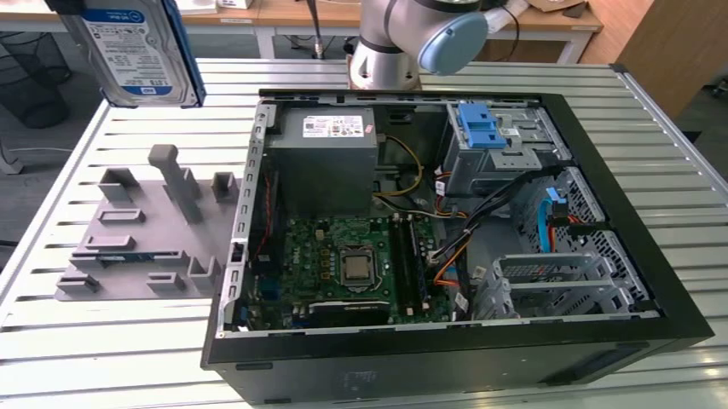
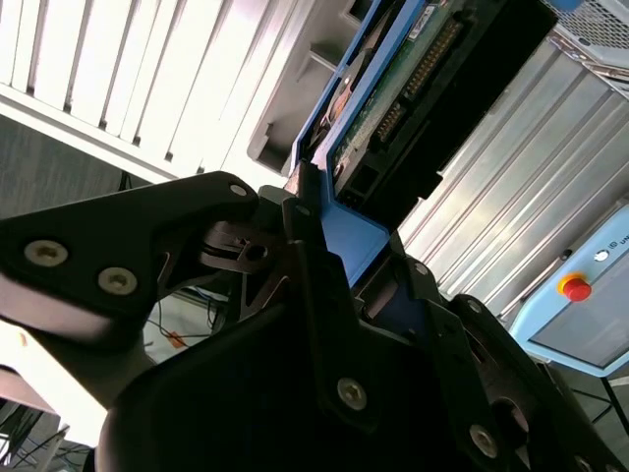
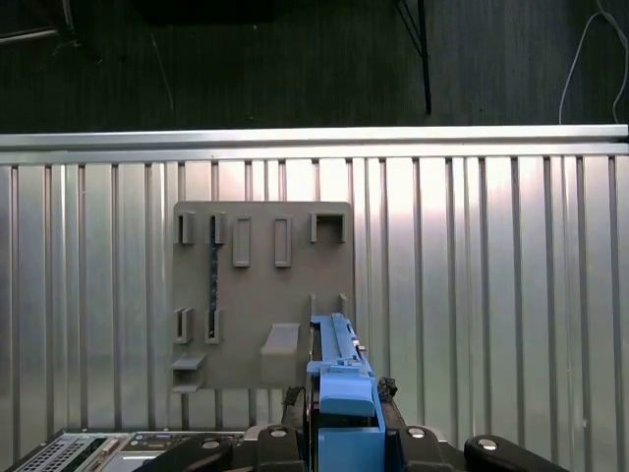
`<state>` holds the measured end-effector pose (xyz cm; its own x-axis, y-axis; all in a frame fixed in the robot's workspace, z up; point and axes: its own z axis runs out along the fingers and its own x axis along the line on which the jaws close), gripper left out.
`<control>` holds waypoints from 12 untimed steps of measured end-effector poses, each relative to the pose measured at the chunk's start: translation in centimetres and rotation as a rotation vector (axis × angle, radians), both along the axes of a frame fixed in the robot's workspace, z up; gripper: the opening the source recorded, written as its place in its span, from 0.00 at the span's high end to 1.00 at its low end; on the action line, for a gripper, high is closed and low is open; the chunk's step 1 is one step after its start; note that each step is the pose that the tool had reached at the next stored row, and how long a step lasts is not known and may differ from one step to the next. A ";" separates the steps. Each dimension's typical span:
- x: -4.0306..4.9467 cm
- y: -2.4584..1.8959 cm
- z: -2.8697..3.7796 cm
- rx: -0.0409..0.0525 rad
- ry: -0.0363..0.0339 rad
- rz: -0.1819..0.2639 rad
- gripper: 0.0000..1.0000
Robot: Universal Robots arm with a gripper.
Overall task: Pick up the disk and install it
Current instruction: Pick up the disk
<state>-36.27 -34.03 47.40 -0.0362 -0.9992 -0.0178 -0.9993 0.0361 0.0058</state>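
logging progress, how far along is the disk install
Pickup looks done: the disk hangs in the air above the grey holder. In hand: the hand is shut on its blue carrier. Left: the disk is not yet inside the computer case.

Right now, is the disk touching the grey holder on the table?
Apart. In the exterior view the disk hangs in the air, clear of the grey holder, with table slats visible between them.

With the disk (image 1: 135,47) in my grip, I had open air on every side above the slatted table (image 1: 114,341). The holder plate's (image 1: 125,256) upright posts (image 1: 170,175) stood below. Inside the open case (image 1: 455,362), cables (image 1: 500,204) crossed before the drive cage (image 1: 506,158), with the power supply (image 1: 324,162) just beside it.
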 end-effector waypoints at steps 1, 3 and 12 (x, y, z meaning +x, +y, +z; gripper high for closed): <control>0.09 0.00 0.00 0.0000 0.0001 0.000 0.64; 0.24 0.00 0.00 0.0000 0.0001 0.000 0.64; 0.86 0.00 0.00 0.0000 0.0001 0.000 0.64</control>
